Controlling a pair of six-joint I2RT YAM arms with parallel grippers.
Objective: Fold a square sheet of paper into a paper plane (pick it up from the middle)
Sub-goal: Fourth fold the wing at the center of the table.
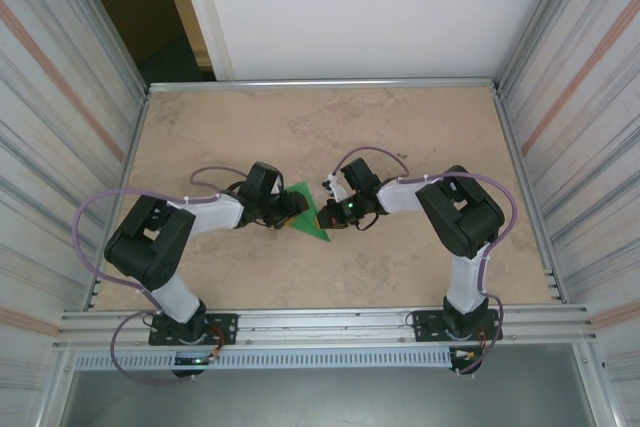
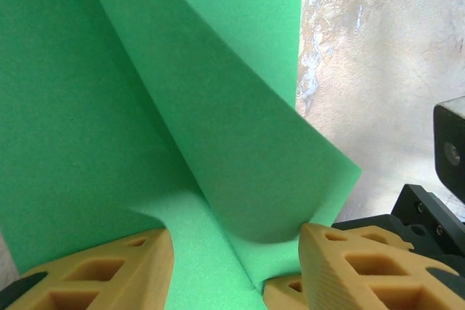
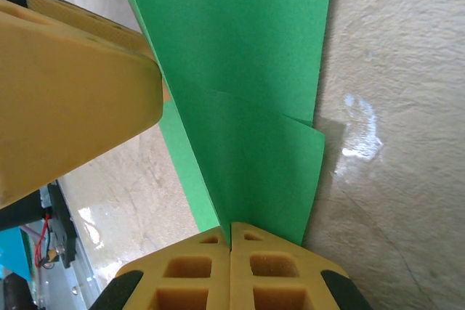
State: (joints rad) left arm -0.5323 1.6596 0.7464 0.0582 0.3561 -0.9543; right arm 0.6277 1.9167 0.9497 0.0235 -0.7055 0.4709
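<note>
Right jaws clenched on green sheet (image 3: 247,70) edge; left jaws parted around raised flap; table (image 1: 400,127) open around.

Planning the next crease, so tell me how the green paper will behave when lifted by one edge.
Probably floppy: a flap of the green paper curls in a bow inside the open left gripper. Likely light: the shut right gripper holds it by a narrow pinch at its end. Sharp fold lines suggest creases hold, adding some stiffness.
</note>
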